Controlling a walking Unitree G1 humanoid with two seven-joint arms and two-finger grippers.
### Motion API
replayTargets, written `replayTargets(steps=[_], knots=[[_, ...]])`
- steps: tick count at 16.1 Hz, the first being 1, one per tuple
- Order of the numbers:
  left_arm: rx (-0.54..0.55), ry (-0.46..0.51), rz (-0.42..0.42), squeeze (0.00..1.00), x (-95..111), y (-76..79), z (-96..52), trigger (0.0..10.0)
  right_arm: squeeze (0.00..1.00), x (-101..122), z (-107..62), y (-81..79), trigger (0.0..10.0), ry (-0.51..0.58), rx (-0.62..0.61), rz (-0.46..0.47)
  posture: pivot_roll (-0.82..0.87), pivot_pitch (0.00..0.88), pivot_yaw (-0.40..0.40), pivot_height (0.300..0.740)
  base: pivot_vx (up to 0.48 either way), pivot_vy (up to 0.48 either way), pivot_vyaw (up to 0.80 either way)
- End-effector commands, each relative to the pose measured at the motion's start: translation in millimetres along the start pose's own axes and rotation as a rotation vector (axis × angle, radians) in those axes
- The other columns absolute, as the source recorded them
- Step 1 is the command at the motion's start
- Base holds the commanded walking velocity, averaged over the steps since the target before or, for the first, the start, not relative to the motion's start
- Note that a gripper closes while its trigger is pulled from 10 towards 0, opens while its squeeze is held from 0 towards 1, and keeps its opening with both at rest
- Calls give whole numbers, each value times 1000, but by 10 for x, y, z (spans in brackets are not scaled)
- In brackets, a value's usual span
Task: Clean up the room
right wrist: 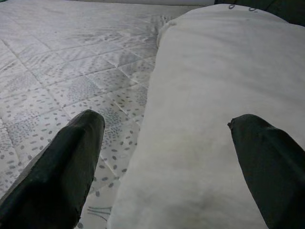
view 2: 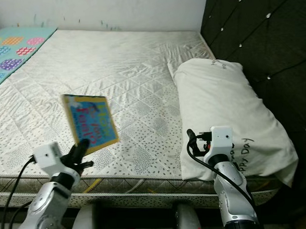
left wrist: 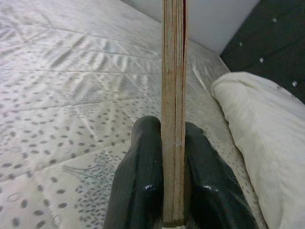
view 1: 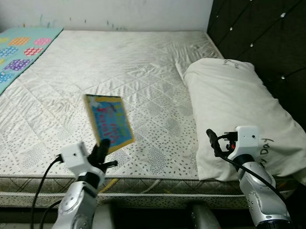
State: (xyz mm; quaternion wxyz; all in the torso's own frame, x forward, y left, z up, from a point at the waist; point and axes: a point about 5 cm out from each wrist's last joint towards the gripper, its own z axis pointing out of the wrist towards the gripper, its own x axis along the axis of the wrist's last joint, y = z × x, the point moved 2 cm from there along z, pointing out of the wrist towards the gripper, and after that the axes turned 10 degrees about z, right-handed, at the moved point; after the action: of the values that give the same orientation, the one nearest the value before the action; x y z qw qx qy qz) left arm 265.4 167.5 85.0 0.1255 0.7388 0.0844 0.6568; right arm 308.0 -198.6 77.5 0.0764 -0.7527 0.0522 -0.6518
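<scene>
A thin picture book [view 1: 109, 120] is held upright and slightly tilted above the near part of the mattress [view 1: 116, 65], gripped at its lower edge by the left gripper [left wrist: 172, 179], whose two black fingers [left wrist: 138, 176] are pressed against both covers. The cover is blue with a yellow border and pink lettering — the words cannot be read. The near edge of the mattress is seen just in front of both arms, and a wide bare stretch of quilted surface is left beyond the book up to the white wall [view 1: 139, 9]. A white pillow [view 1: 233, 111] is laid along the right side, against the dark tufted headboard [view 1: 271, 35]; handwriting is seen on it, with "Day" legible near its front corner. A patterned teal blanket [view 1: 15, 54] is spread at the far left. The right gripper [right wrist: 167, 157] is held over the pillow's front end, its fingers spread wide apart.
</scene>
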Motion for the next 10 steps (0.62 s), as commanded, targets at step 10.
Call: replayTargets(steps=[10], knots=[[-225,-43,-303,0,120,-150,387,10000,0,148,-123,257,10000,2,-46,-74,-163,0,-73,577,0,0,0]])
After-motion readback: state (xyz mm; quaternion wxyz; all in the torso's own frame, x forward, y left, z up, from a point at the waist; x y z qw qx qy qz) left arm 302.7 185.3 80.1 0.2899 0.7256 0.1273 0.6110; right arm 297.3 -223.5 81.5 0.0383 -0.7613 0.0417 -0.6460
